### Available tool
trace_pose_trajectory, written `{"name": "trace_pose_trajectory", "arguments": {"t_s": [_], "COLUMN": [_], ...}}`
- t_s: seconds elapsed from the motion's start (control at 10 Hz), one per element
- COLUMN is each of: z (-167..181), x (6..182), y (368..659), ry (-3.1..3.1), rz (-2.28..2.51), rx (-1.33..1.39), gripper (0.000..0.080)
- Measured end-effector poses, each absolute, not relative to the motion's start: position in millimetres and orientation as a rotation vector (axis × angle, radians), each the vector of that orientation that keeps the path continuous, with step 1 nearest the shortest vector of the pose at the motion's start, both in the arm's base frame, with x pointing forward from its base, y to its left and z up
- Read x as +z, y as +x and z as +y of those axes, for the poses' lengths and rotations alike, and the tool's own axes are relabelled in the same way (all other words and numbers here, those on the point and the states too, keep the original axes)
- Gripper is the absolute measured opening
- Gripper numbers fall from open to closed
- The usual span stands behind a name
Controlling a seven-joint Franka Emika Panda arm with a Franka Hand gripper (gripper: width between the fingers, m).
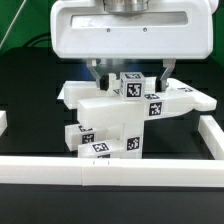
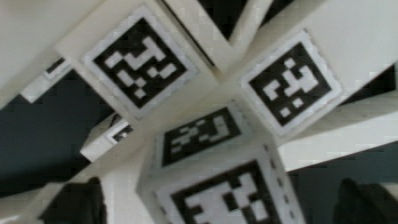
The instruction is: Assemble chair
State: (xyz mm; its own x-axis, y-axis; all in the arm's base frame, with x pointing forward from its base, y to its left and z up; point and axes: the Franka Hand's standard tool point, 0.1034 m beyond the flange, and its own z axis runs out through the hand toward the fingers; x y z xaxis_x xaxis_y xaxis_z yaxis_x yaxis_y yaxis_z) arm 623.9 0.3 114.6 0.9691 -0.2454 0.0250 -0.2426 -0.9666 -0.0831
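**CAUTION: STACK MAY SHIFT OR TIP UNDER THE GRIPPER**

The chair [image 1: 118,118] is a part-built stack of white tagged pieces; it stands on the table [image 1: 35,95] behind the front rail [image 1: 110,172] and clear of it. One flat piece juts toward the exterior view's right, with no support visible under its end; an off-centre squeeze or a sideways push could tip it or slide the stack out of line. A joint not fully seated could part under a lift. The wrist view shows tagged bars crossing close below the hand; a finger could catch one on descent.

Pose: the arm hangs straight down over the stack, hand level; the gripper [image 1: 130,72] sits at the top piece. The fingers [image 1: 96,70] stand wide apart, one on each side of it; they are not holding it, the wrist view showing a gap on each side.
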Motion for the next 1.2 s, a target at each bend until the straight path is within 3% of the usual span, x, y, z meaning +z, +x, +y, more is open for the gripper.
{"name": "trace_pose_trajectory", "arguments": {"t_s": [0.4,0.7,0.8,0.9,1.0,1.2], "z": [-1.3,0.1,-0.7,-1.0,-0.9,-1.0], "x": [112.2,111.4,111.5,111.5,111.4,111.4], "y": [623.4,622.6,622.7,622.7,622.7,622.7], "ry": [-3.115,-3.109,-3.109,-3.110,-3.113,-3.113], "rz": [-0.340,-0.380,-0.377,-0.366,-0.344,-0.340], "rx": [-0.060,-0.050,-0.049,-0.049,-0.050,-0.050], "gripper": [0.0648,0.0620,0.0415,0.0415,0.0281,0.0281]}}
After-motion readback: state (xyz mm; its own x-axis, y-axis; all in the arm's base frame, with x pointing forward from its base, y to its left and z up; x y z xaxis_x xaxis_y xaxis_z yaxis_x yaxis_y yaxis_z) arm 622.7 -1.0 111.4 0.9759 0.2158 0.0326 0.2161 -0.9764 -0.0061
